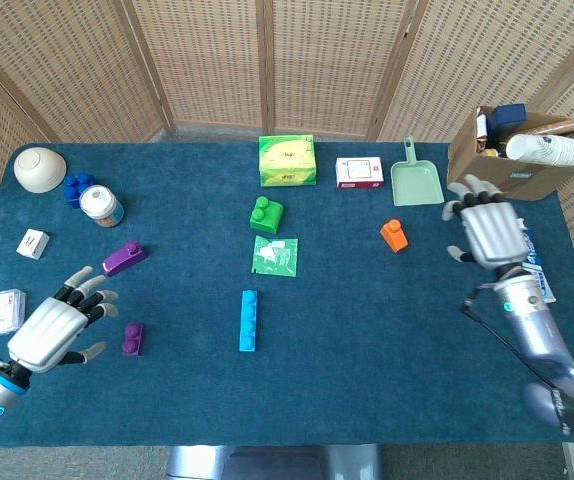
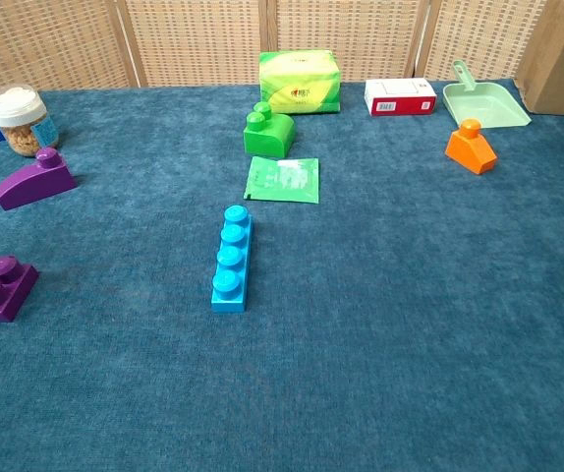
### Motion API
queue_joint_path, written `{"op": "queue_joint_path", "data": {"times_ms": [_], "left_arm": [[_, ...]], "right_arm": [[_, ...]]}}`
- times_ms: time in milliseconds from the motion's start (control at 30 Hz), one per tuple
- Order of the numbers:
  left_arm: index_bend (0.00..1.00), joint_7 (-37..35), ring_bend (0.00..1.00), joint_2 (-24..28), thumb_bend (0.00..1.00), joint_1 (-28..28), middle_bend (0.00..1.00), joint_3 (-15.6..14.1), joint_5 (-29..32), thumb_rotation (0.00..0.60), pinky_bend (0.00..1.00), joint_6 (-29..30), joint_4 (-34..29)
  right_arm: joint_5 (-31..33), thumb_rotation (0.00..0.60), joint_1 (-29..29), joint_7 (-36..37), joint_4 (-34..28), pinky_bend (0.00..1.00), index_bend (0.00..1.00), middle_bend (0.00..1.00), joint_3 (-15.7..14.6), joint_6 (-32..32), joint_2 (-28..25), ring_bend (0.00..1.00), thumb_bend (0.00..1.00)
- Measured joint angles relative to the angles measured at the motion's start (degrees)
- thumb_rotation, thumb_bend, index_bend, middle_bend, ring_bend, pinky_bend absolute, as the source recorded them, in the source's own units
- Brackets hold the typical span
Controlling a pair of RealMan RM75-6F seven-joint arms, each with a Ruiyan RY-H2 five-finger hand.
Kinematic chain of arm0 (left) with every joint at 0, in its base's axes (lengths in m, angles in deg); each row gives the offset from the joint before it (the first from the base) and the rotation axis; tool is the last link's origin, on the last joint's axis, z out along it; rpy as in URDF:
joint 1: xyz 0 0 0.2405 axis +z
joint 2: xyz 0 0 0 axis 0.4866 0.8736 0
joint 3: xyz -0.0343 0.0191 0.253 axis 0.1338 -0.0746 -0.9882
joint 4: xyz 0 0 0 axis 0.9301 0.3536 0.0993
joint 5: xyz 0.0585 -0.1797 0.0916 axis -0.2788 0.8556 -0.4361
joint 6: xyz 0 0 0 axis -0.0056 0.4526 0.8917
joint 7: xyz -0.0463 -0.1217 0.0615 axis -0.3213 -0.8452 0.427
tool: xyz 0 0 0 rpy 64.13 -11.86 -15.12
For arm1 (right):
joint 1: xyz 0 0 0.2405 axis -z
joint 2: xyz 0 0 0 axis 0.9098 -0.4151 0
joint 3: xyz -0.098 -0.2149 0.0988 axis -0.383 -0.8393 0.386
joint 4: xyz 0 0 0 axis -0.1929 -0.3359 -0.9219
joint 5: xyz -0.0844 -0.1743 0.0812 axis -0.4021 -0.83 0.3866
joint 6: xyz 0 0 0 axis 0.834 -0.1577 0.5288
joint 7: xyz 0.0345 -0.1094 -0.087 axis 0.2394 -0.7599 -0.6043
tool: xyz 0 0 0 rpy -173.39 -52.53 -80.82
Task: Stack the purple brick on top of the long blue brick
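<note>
Both hands seen only in head view: left hand point(image 1: 52, 330) spread, empty, beside purple brick point(image 1: 133, 339); right hand point(image 1: 489, 232) spread, empty. Studded plastic blue brick point(image 2: 231, 258) lay mid-cloth, apart.

Mid-scene, long brick point(image 1: 248, 320) lying near-to-far. Well to its left, stubby brick point(image 1: 133, 339), with left hand point(image 1: 52, 330) just left of that, not touching. Farther and left, wedge brick point(image 1: 124, 258); beyond it, jar point(image 1: 99, 204), then bowl point(image 1: 40, 168). Just beyond the long brick, flat packet point(image 1: 275, 254), then block point(image 1: 265, 213), then tissue box point(image 1: 287, 160). Rightward from there: small carton point(image 1: 358, 172), dustpan point(image 1: 416, 183), cardboard box point(image 1: 512, 150).
</note>
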Motion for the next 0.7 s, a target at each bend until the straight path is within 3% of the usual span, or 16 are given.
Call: {"op": "queue_joint_path", "data": {"times_ms": [300,700], "left_arm": [[0.32,-5.5,0.11,1.4,0.32,-5.6,0.22,-3.2,-8.8,0.561,0.0,-1.1,6.1],[0.29,-9.5,0.1,0.0,0.32,-8.2,0.19,-7.0,-15.6,0.559,0.0,5.0,18.7]], "right_arm": [[1.3,0.6,3.8,-0.6,-2.5,0.18,0.44,0.2,0.1,-2.7,-1.8,0.09,0.16],[2.2,0.6,5.2,-3.3,-3.8,0.18,0.44,0.2,1.1,-3.2,-0.1,0.08,0.16]]}}
